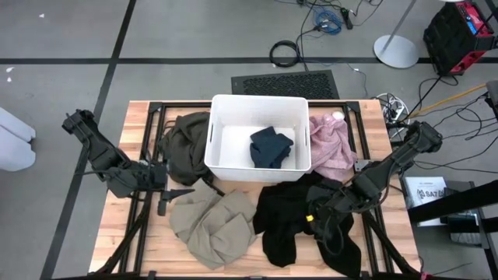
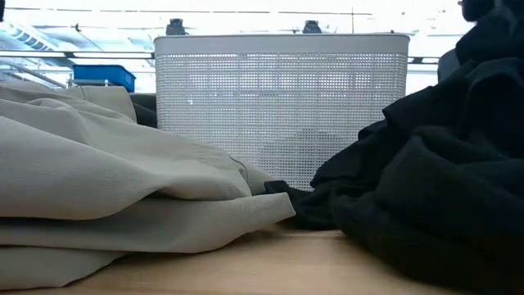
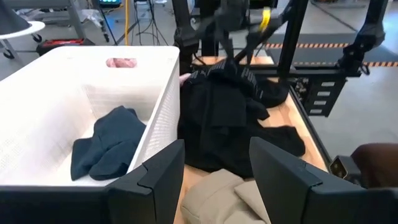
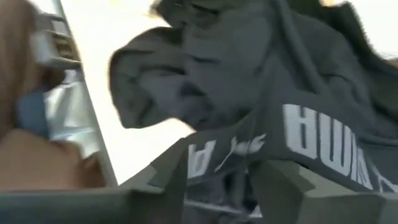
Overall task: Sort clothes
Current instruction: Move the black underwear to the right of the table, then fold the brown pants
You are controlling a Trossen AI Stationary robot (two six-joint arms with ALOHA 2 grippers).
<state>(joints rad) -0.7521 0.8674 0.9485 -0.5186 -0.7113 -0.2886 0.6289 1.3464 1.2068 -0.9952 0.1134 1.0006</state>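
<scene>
Black garment (image 1: 292, 214) under right gripper (image 1: 313, 218), front right of table.
Right fingers' spread unclear; left gripper (image 1: 165, 189) spread, empty; teal garment (image 1: 271, 146) in bin (image 1: 220, 107).

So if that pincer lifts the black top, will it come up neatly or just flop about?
Probably flop: the black top lies crumpled in soft folds on the table, so it would likely sag and trail. The right pincer sits over one bunched edge, so the rest may drag. It looks bulky, perhaps heavy for cloth.
</scene>
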